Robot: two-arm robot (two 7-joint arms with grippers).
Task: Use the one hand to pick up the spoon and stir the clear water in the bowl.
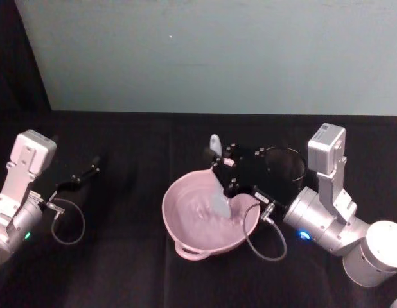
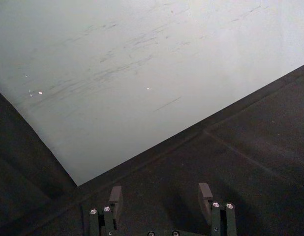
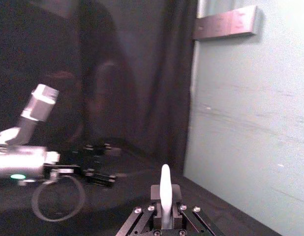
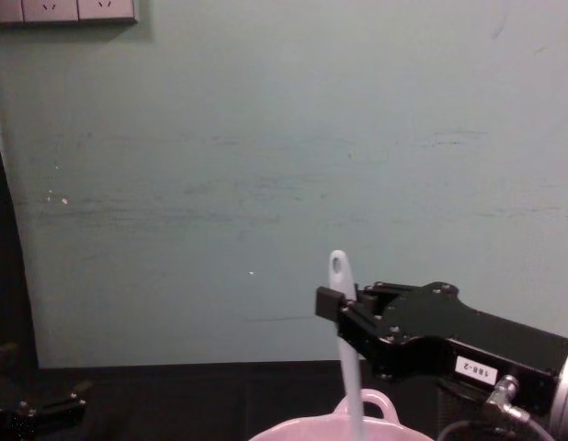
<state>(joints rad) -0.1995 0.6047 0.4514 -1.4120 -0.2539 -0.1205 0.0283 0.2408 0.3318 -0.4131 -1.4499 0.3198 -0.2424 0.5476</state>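
Swinging wide, my right claw [image 1: 219, 168], clamped on the spoon [image 1: 221, 205], could tip the bowl [image 1: 166, 206]; left claw [image 1: 90, 170] rests apart, far left.

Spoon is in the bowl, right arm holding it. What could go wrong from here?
The right end effector holds the spoon near the far rim of the bowl; a wide stir could shift it or slop water.
The black mesh cup stands close behind the end effector; a backward swing might knock it.
The left end effector sits parked far to the left.
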